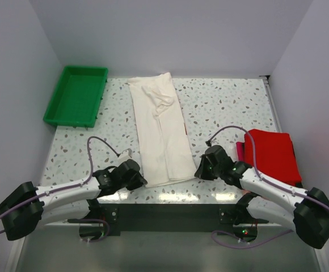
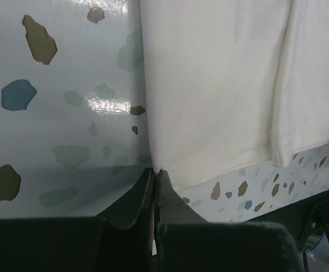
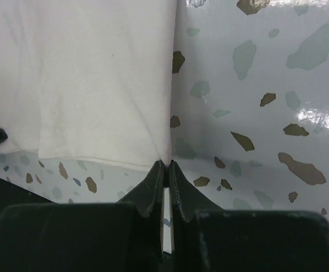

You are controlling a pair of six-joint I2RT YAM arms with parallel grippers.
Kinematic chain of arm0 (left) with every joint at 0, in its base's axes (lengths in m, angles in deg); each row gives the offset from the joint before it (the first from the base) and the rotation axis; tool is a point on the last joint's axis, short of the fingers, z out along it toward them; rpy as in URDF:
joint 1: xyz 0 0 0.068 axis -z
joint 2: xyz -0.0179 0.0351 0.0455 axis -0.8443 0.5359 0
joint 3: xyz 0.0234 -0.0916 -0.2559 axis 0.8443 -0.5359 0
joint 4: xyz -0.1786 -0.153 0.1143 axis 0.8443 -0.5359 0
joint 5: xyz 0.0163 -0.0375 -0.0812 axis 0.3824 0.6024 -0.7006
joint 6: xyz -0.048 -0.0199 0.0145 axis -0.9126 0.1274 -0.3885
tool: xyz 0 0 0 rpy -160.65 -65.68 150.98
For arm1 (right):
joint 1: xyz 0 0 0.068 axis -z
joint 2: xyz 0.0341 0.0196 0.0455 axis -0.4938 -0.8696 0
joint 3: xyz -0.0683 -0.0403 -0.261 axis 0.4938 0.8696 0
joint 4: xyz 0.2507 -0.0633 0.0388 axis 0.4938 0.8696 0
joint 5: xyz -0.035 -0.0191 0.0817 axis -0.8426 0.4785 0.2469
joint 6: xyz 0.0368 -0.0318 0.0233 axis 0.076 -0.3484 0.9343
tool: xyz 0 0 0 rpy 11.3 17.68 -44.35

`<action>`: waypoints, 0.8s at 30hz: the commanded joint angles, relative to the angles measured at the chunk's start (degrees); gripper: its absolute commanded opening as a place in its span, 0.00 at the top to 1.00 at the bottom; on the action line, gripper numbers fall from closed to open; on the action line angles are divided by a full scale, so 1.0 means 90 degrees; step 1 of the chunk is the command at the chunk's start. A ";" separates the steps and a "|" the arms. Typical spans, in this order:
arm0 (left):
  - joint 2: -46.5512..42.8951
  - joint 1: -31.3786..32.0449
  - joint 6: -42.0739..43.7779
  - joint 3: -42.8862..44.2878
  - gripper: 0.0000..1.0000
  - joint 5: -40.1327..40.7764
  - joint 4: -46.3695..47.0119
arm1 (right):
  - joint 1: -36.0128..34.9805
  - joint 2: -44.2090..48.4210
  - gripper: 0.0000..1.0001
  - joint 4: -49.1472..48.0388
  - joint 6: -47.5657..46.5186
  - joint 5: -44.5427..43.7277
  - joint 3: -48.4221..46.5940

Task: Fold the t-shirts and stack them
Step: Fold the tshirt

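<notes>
Centrally on the speckled table (image 1: 221,107) lies the off-white t-shirt (image 1: 160,127), folded into a long strip that runs from the far side towards the arms, its far end rumpled and its near hem lying flat. All else is placed from this shirt.

Left of its far end, just apart from it, sits the green tray (image 1: 69,122), a shallow plastic container with low walls; inside it only its own green floor shows, and no cloth touches it.

Right of the shirt's near end, well apart from it, rests a pile of red t-shirts (image 1: 273,156), folded flat on the table; how many are in the pile cannot be told. The right arm crosses in front of the pile's near edge.

At the shirt's near left corner the left gripper (image 1: 143,181) is low on the table. Its wrist view shows the jaws pressed together, the tips (image 2: 155,171) meeting right at the corner of the hem (image 2: 210,85), pinching the cloth there.

At the shirt's near right corner the right gripper (image 1: 198,171) does likewise: the jaws are closed, the tips (image 3: 167,164) meet on the corner of the white cloth (image 3: 79,79), and the hem runs away leftward from them, flat on the table
</notes>
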 commanded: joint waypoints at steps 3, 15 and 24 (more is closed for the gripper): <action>-0.0501 0.0096 -0.0068 -0.0013 1.00 -0.0236 -0.0660 | 0.0028 0.0661 1.00 0.0407 0.0086 0.0218 0.0135; -0.0521 0.0839 -0.0254 0.0749 1.00 0.0104 -0.1159 | 0.0019 0.1668 1.00 0.0651 0.0087 0.0736 0.0128; 0.0045 -0.0730 0.1073 0.2184 1.00 0.0818 -0.1159 | 0.0028 -0.0556 1.00 0.0603 -0.0713 -0.0338 -0.2272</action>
